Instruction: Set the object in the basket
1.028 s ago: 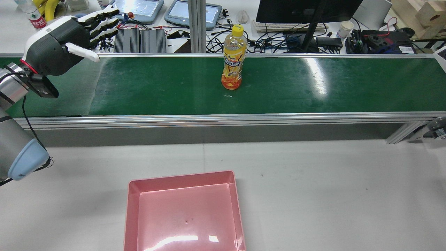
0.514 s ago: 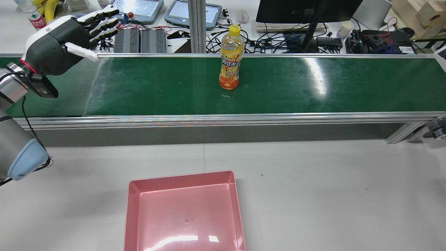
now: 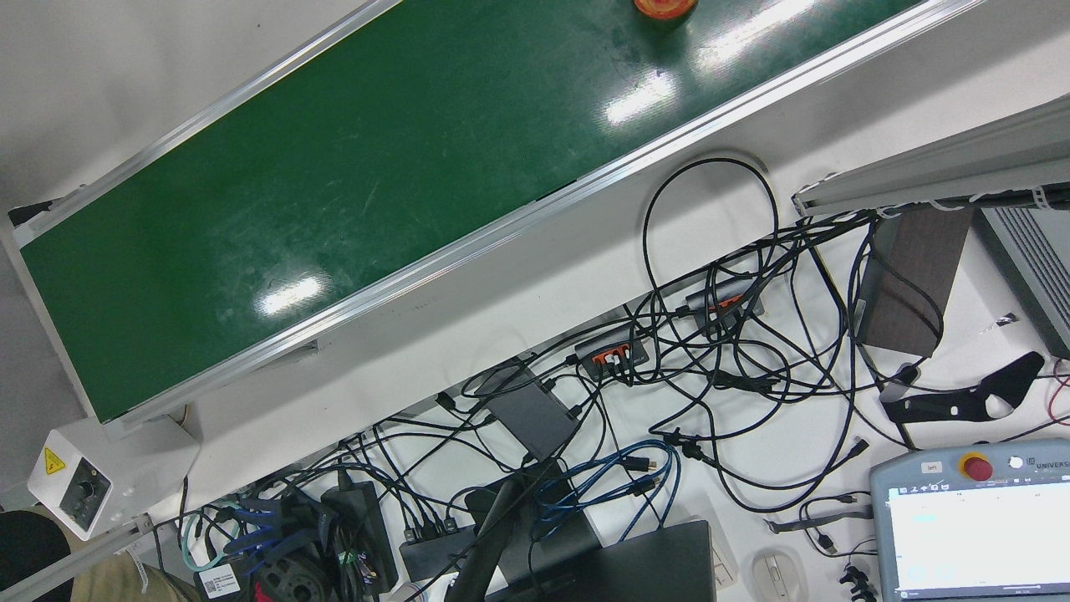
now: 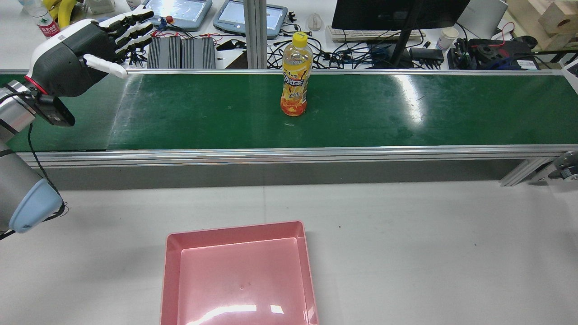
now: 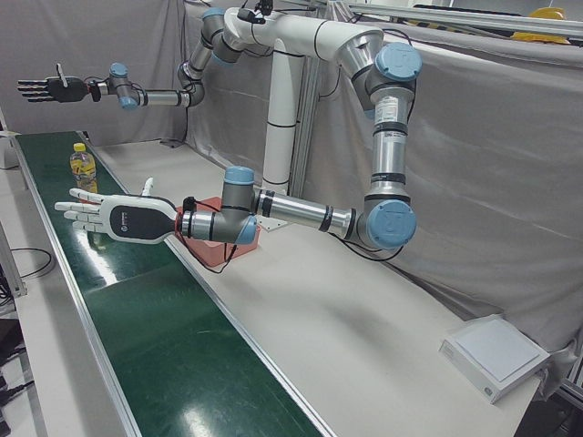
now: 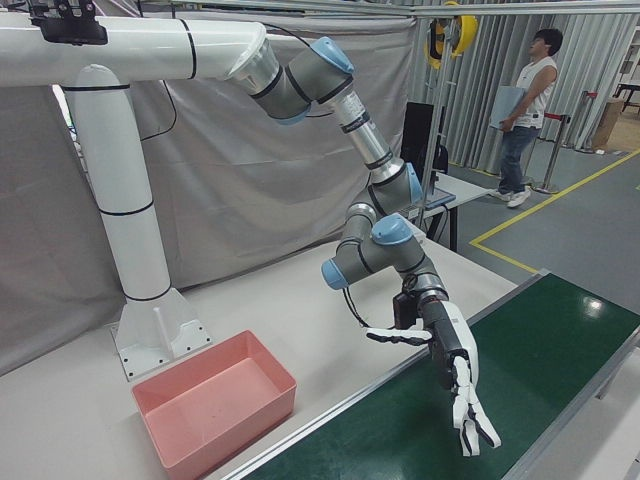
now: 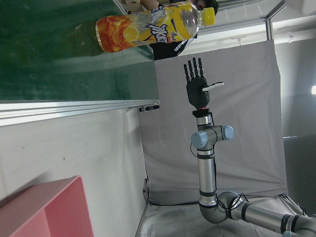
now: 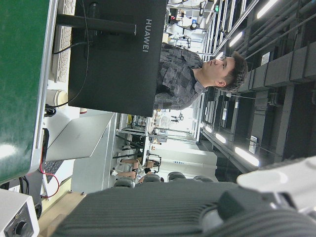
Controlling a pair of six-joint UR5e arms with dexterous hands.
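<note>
The bottle stands upright on the green belt, upper centre of the rear view, about midway across the belt's width. It is clear plastic with a yellow cap, yellowish drink showing in the upper body, and a wrapper with orange fruit slices that deepens to orange-red at the base, with slanted lettering across the middle. In the left hand view it lies sideways along the top edge, cap to the right. The front view catches only its orange base at the top edge.

The left hand hovers in the upper left of the rear view, above the belt's end, well apart from the bottle, fingers spread and straight, thumb out, holding nothing. In the left-front view it sits left of centre, palm upright on edge over the belt.

The right hand shows small in the upper left of the left-front view, fingers extended and empty.

The pink basket rests on the white table at the bottom centre of the rear view, with nothing inside.
</note>
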